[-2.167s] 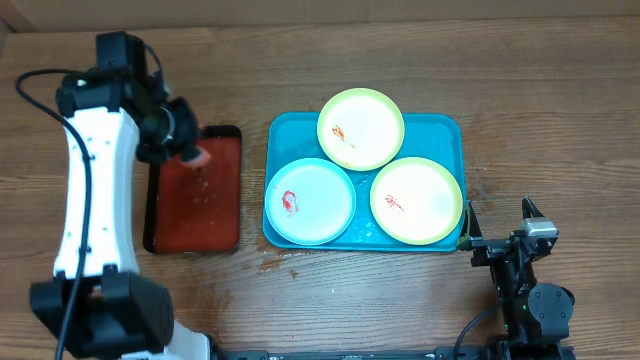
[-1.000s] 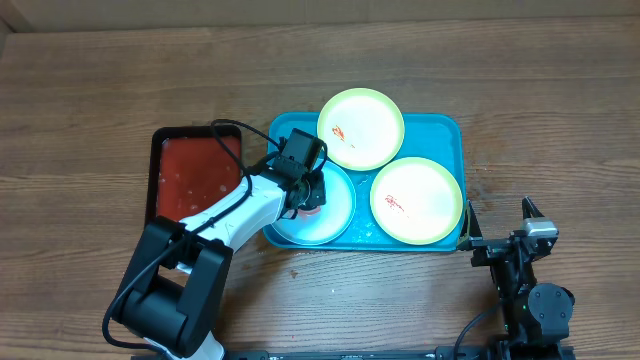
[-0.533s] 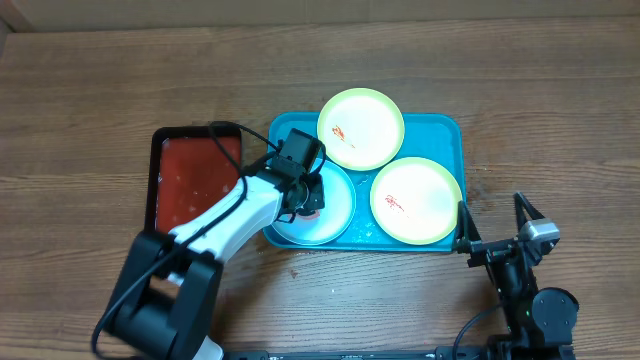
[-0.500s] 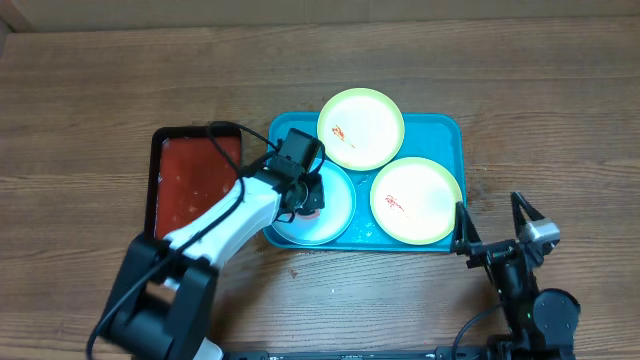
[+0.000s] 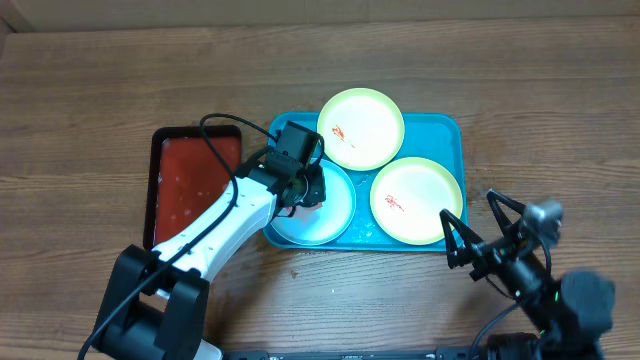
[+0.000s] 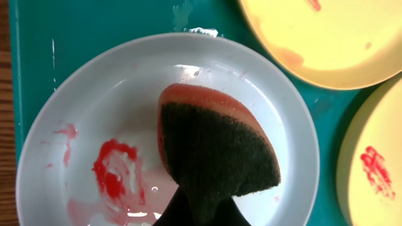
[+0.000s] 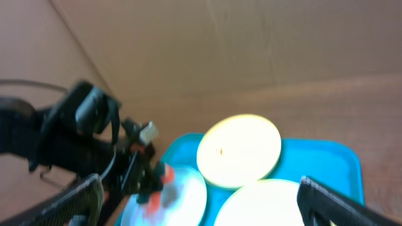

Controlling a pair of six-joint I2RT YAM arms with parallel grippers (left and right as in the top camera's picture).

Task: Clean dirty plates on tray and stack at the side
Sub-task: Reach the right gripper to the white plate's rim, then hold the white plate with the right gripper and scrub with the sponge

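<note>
The blue tray (image 5: pixel 455 130) holds three plates. The light blue plate (image 5: pixel 338 215) is at the front left, with a red smear (image 6: pixel 113 176) and wet pink streaks. My left gripper (image 5: pixel 308 190) is shut on a sponge (image 6: pixel 213 144) with an orange back and dark scrub face, held on this plate. Two yellow-green plates, the back one (image 5: pixel 362 128) and the right one (image 5: pixel 418 200), each carry a small red smear. My right gripper (image 5: pixel 470 225) is open and empty, raised high beside the tray's front right corner. Its view is blurred and shows the plates (image 7: pixel 239 150) ahead.
A smaller dark red tray with a black rim (image 5: pixel 190 190) lies left of the blue tray. Wet spots (image 5: pixel 280 262) mark the wood by the blue tray's front left corner. A cardboard wall (image 7: pixel 220 44) stands at the table's far edge.
My left gripper carried the sponge from the dark red tray to the light blue plate and is rubbing there. My right arm lifted from rest and swung toward the tray.
</note>
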